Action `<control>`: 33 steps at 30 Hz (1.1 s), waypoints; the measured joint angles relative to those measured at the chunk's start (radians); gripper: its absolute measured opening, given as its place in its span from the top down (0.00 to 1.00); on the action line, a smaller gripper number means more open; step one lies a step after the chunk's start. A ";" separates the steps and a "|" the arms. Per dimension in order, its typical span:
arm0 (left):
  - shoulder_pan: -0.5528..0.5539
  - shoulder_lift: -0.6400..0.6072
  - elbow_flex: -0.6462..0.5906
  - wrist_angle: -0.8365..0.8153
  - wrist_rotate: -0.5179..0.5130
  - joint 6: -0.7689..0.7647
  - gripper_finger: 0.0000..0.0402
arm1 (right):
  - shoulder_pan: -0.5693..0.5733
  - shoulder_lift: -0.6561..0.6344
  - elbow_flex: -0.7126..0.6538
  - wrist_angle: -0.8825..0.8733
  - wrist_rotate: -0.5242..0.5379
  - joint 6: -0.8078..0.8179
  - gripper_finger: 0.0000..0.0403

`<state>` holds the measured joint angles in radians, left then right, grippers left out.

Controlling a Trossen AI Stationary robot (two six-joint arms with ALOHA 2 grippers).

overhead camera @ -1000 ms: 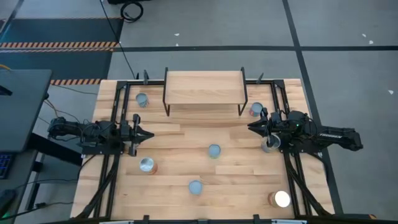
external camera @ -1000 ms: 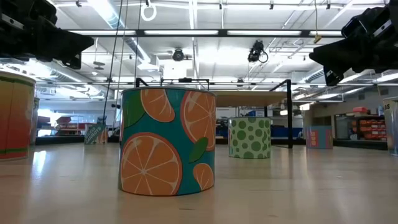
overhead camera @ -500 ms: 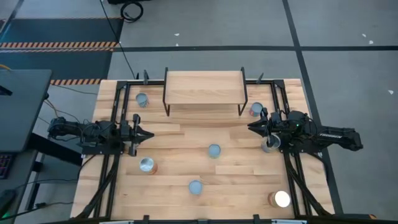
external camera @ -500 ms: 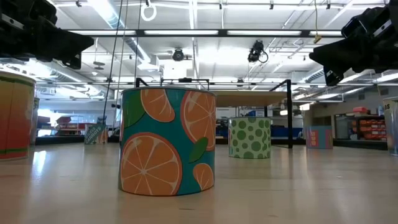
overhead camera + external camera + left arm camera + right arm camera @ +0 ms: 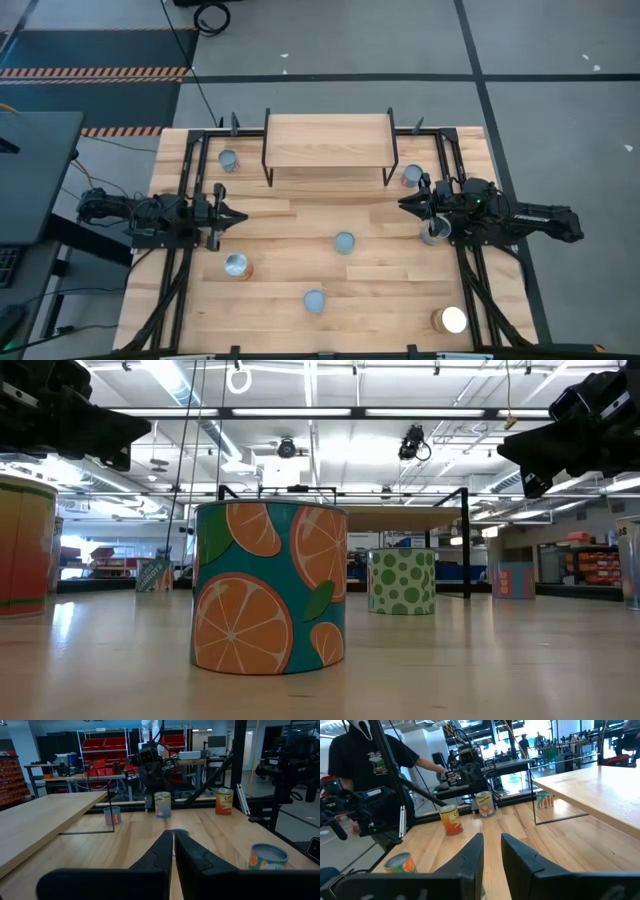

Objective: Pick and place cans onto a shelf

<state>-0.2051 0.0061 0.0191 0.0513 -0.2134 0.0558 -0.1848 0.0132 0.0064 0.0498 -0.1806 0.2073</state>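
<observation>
The light-wood shelf [image 5: 328, 145] stands on thin black legs at the table's far middle, with nothing on its top. Several cans stand upright on the tabletop: one by the shelf's left leg [image 5: 228, 160], one by its right leg [image 5: 411, 176], one in the middle [image 5: 344, 242], others nearer [image 5: 236, 265] [image 5: 314, 301] [image 5: 452, 320]. One can [image 5: 433, 233] stands under my right arm. My left gripper [image 5: 240, 215] is shut and held above the table's left side. My right gripper [image 5: 403, 205] is above the right side, its fingers [image 5: 475, 851] a narrow gap apart and empty.
In the low view an orange-slice can [image 5: 269, 588] stands closest and a green-dotted can [image 5: 401, 581] farther back. A person in a black shirt [image 5: 375, 755] stands beyond the table's left side. Bare wood lies between the two grippers, in front of the shelf.
</observation>
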 joint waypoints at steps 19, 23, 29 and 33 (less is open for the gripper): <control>0.000 0.000 0.000 0.000 0.000 0.000 0.94 | 0.000 0.000 0.000 0.000 0.000 0.000 0.82; 0.000 0.000 0.000 0.000 0.000 0.000 0.94 | 0.000 0.000 0.000 0.000 0.000 0.000 0.82; 0.000 0.000 0.000 0.000 0.000 0.000 0.94 | 0.000 0.000 0.000 0.000 0.000 0.000 0.82; 0.000 0.007 0.001 0.033 -0.003 -0.113 0.94 | 0.000 0.000 0.000 0.000 0.000 0.000 0.82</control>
<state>-0.2050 0.0135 0.0196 0.0840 -0.2165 -0.0569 -0.1848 0.0128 0.0063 0.0502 -0.1803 0.2073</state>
